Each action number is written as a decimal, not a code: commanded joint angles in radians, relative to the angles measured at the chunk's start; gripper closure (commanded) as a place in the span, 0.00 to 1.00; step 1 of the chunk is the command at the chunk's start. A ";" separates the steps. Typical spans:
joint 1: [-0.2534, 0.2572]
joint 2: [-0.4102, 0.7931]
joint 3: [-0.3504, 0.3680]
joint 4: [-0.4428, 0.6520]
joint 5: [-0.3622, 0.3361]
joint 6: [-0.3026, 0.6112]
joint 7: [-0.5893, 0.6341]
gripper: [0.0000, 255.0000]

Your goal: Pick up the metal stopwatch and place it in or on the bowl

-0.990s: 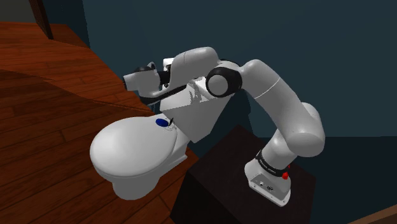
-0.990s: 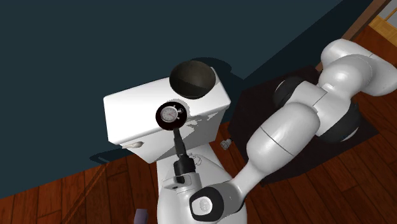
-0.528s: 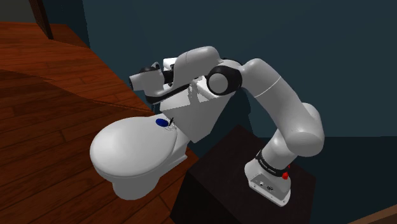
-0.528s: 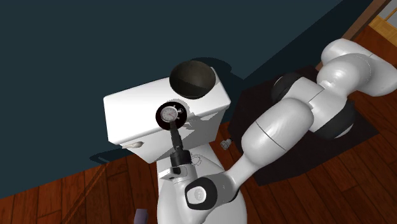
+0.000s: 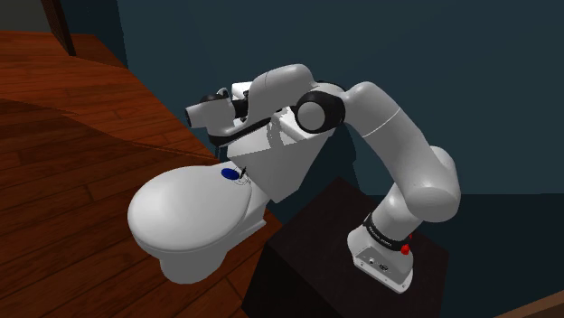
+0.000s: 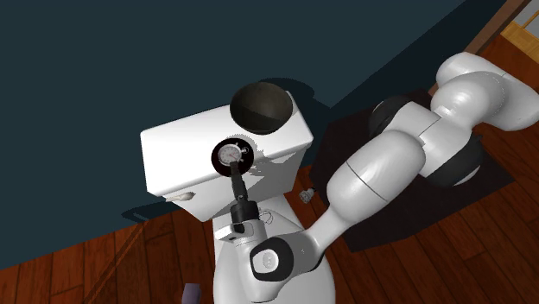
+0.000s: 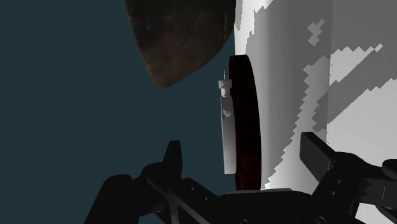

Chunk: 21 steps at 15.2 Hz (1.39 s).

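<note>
The stopwatch [image 6: 231, 155], a round dial with a silver face and a dark rim, lies on the white toilet tank [image 6: 177, 155]. Close beside it on the same tank top stands the dark bowl [image 6: 261, 105]. In the wrist view the stopwatch [image 7: 240, 127] appears edge-on, with the bowl [image 7: 178, 38] just beyond it. My gripper [image 7: 243, 153] is open. Its fingers [image 7: 173, 156] stand well apart on either side of the stopwatch without touching it. In the second exterior view the gripper [image 6: 234, 173] reaches the stopwatch's near edge. In the shoulder view the hand [image 5: 206, 110] hovers over the tank.
The white toilet's closed lid [image 5: 190, 212] lies below the tank, with a small blue thing [image 5: 230, 173] at its hinge. A small grey item [image 6: 305, 196] sits beside the tank. Dark blue walls stand behind, above a wooden floor [image 5: 54, 163]. The dark stand [image 5: 316, 244] carries the arm.
The arm has swung in a little and brought the hand closer to the stopwatch. The fingers have stayed open, and the stopwatch and the bowl have not moved.
</note>
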 commanded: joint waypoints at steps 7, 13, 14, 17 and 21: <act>0.000 -0.001 0.000 -0.002 0.000 0.000 0.001 1.00; 0.000 -0.036 0.000 -0.027 -0.002 -0.002 -0.010 1.00; 0.000 -0.049 0.000 -0.035 -0.002 -0.003 -0.014 1.00; 0.000 -0.082 -0.001 -0.057 -0.004 -0.005 -0.026 1.00; 0.000 -0.125 -0.001 -0.083 -0.008 -0.008 -0.045 1.00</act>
